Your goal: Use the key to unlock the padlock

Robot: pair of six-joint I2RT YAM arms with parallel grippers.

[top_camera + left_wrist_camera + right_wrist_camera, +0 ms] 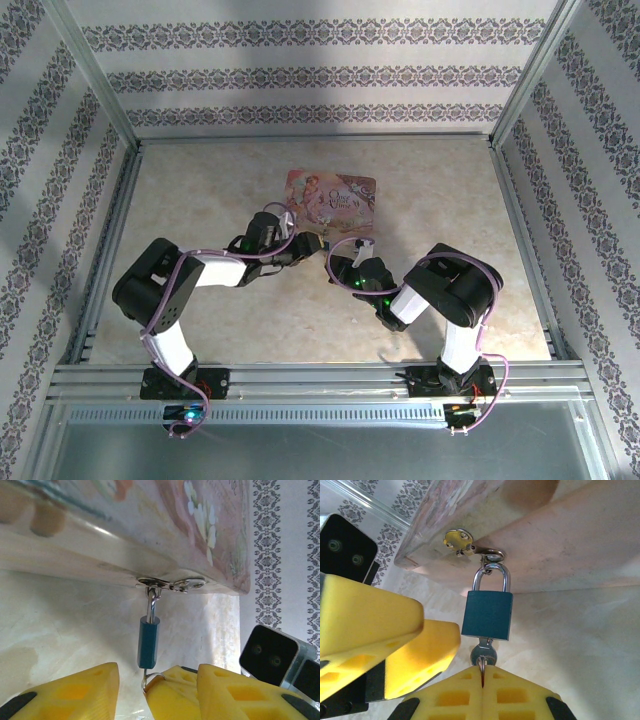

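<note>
The padlock [487, 615] hangs by its shackle [491, 577] from the hasp [487, 555] on the side of the pink tin [560, 540], at the tin's near edge. The key [484, 655] sits in the padlock's bottom end. Its blade is hidden inside, and only the bow and a wire ring [482, 672] show. The right fingers [520, 695] are pressed together on that ring end; whether the pads pinch the bow itself or just the ring is hard to make out. The left fingers [70, 692] stand apart, one on each side of the padlock's narrow edge, with a gap to it on both sides, and their bases are cut off by the frame. From the top camera the padlock is a small teal spot between the two grippers' fingertips. Up close, the tin's printed lid is blurred. Bare counter [200, 180] lies to the left, right and near side of the tin, ending at metal rails [100, 260] below the patterned walls [300, 80]
</note>
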